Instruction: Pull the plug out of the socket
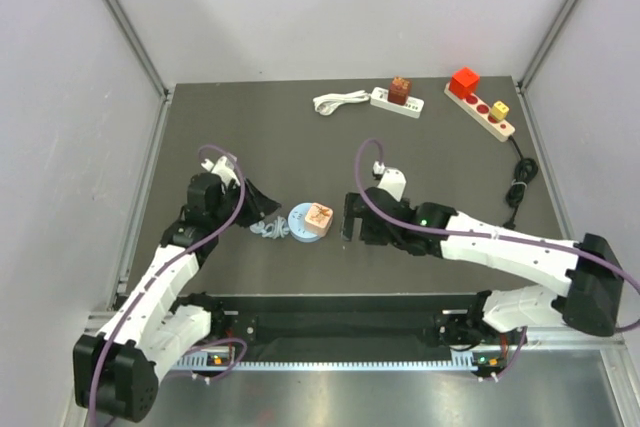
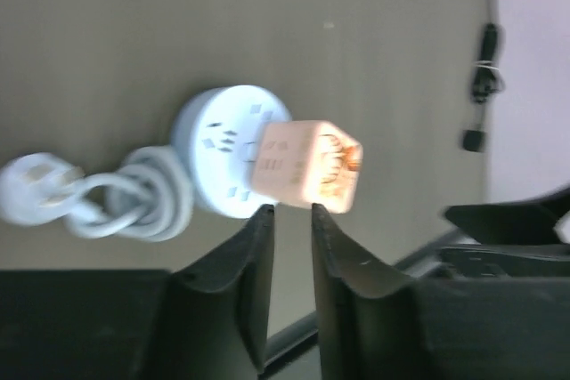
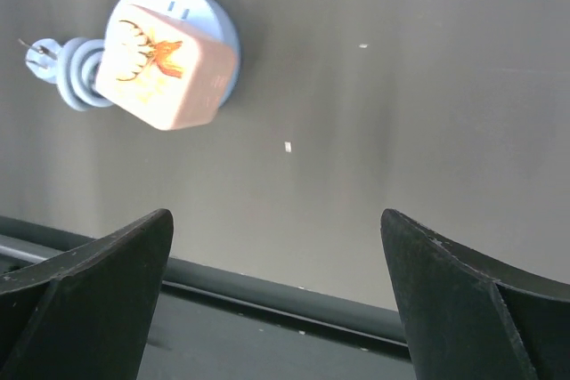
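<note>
The round pale-blue socket [image 1: 296, 226] lies on the dark bench [image 1: 250, 137] toward its near edge, between the two arms. The peach cube plug [image 1: 319, 217] sits on the socket's face, on its 3 o'clock side, and seems to be seated in it. The socket's white cable [image 1: 268, 231] is bundled in a coil at the socket's 9 o'clock, right against it.

The left fingers [image 1: 262, 203] hover at about 10 o'clock from the socket, over the coil. In the left wrist view these fingers [image 2: 249, 264] are barely parted, with a thin slit between them and nothing in it. Their tips reach up to the plug's lower edge, but that view is blurred, so contact cannot be told.

The right fingers [image 1: 352, 215] are at the plug's 3 o'clock, near it but apart. In the right wrist view these fingers [image 3: 107, 282] are spread wide and empty, with the plug and socket off at 10 o'clock.

At the bench's far side lie a white power strip [image 1: 397, 100] and, at its 3 o'clock, a second strip [image 1: 480, 113] carrying red and yellow plugs.
</note>
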Controlling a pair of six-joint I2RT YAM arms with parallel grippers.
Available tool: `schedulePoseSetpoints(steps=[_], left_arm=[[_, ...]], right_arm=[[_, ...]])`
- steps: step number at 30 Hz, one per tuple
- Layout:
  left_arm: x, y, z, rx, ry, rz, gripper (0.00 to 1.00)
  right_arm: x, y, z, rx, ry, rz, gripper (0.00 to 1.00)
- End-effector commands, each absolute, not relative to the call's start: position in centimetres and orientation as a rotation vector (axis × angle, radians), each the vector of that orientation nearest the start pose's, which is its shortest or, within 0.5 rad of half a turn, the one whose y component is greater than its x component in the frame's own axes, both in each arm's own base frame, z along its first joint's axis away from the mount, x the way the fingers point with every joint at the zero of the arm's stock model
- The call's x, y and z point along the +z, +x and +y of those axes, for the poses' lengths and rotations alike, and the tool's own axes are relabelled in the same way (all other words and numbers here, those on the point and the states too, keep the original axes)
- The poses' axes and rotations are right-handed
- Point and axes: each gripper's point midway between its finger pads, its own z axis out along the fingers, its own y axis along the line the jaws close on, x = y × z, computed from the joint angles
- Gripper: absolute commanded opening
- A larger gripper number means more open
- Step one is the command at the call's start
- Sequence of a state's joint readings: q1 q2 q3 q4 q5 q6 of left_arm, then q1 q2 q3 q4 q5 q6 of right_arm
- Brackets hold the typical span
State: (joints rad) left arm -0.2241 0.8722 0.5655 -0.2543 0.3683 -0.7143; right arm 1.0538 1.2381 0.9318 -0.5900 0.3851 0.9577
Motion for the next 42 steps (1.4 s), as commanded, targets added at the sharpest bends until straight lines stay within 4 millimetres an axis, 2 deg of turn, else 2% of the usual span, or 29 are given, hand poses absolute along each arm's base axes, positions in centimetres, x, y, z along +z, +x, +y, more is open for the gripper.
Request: schedulePoseSetpoints(steps=[1,3,4,6,7,9,10,12,14,15,16,18,19,24,28,33,36,39,42], left_arm=[[18.0,26.0,-17.8,-1.165,-0.215,2.117,0.24],[16.9,26.3,-18.2,-1.192,-0.232,2.14,0.15],[16.1,26.6,-18.6,-1.207,-0.231,2.159,0.12],[15.6,27.1,-19.0,-1.221,-0.218,2.148,0.05],[14.9,27.3,-19.2,-1.228,-0.214,2.162,0.03],[14.5,27.6,-19.5,-1.232,-0.202,2.145,0.01],[13.9,27.6,-19.7,-1.237,-0.204,2.16,0.0],[12.8,27.4,-19.7,-1.227,-0.212,2.186,0.0],[11.2,27.2,-19.4,-1.196,-0.228,2.226,0.0],[10.8,27.1,-19.3,-1.183,-0.236,2.237,0.0],[10.2,27.0,-19.2,-1.169,-0.244,2.247,0.0],[8.9,26.7,-18.6,-1.126,-0.283,2.279,0.0],[8.2,26.6,-18.4,-1.109,-0.304,2.3,0.0],[5.5,25.8,-17.7,-1.051,-0.38,2.374,0.0],[4.2,25.3,-17.5,-1.037,-0.397,2.405,0.0],[3.8,25.2,-17.7,-1.051,-0.402,2.419,0.0],[4.0,25.4,-17.8,-1.059,-0.4,2.416,0.0],[3.8,25.6,-17.9,-1.055,-0.4,2.428,0.0],[3.1,25.6,-17.8,-1.037,-0.425,2.456,0.0]], right_arm=[[16.4,19.8,28.2,0.453,0.105,2.391,1.0],[16.2,20.4,28.8,0.417,0.152,2.406,1.0],[17.5,20.8,29.7,0.445,0.172,2.388,1.0],[17.3,21.3,30.5,0.433,0.203,2.393,1.0],[17.9,21.7,31.0,0.446,0.224,2.38,1.0],[17.2,22.4,31.4,0.407,0.274,2.38,1.0],[17.9,22.8,32.0,0.414,0.297,2.371,1.0],[16.4,23.0,32.0,0.328,0.324,2.41,1.0],[16.7,23.2,32.6,0.311,0.336,2.425,1.0],[15.7,23.2,33.2,0.284,0.326,2.449,1.0],[16.0,23.4,33.8,0.292,0.335,2.451,1.0],[14.5,23.5,34.2,0.241,0.351,2.48,1.0],[14.7,23.7,34.6,0.248,0.362,2.481,1.0],[12.8,23.9,35.6,0.217,0.387,2.512,1.0],[11.7,23.8,36.0,0.214,0.421,2.526,0.98],[10.8,24.3,36.9,0.208,0.424,2.525,0.95],[10.2,24.6,37.4,0.194,0.418,2.531,0.91],[10.0,24.8,37.7,0.193,0.425,2.529,0.81],[9.6,25.0,37.6,0.178,0.433,2.526,0.79]])
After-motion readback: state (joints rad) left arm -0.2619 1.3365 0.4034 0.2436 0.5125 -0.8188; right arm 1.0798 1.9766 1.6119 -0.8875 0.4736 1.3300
